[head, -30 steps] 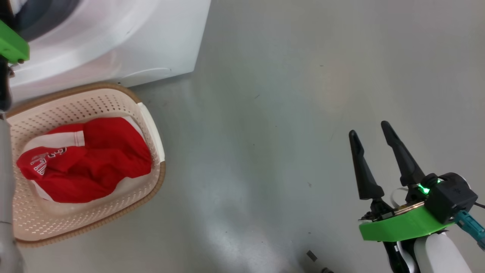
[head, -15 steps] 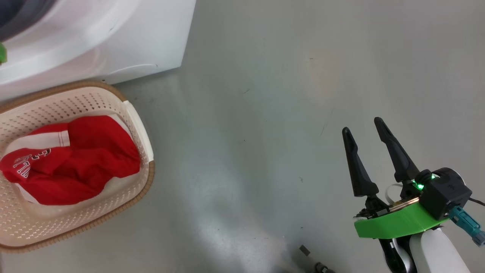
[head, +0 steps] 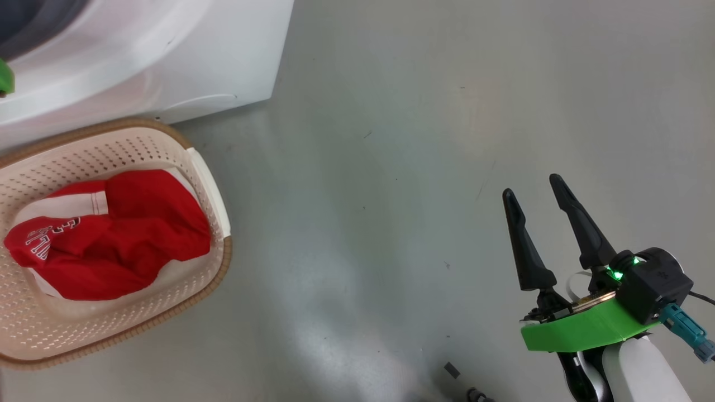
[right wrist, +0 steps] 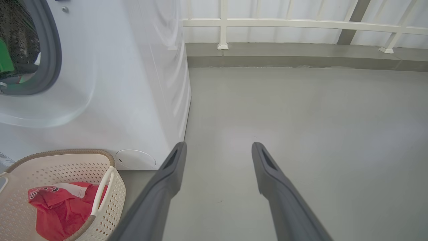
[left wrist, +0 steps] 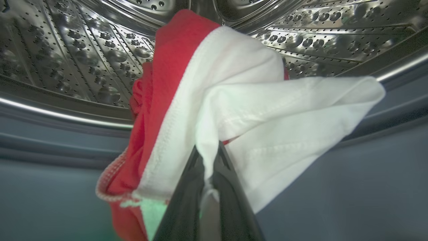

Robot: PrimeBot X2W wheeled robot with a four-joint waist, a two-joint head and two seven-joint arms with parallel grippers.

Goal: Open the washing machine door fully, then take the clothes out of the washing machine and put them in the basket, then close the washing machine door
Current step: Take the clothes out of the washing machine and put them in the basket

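Your left gripper point(left wrist: 209, 151) reaches inside the washing machine point(left wrist: 83, 50), jaws clenched on the clothes point(left wrist: 240, 100); your right gripper point(head: 530, 186) hovers, jaws released.

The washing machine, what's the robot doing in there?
The robot is emptying the washing machine. Its left gripper is inside the steel drum, shut on a red and white garment. Another red top lies in the basket on the floor in front of the machine. The right gripper hangs open over the floor, holding nothing.
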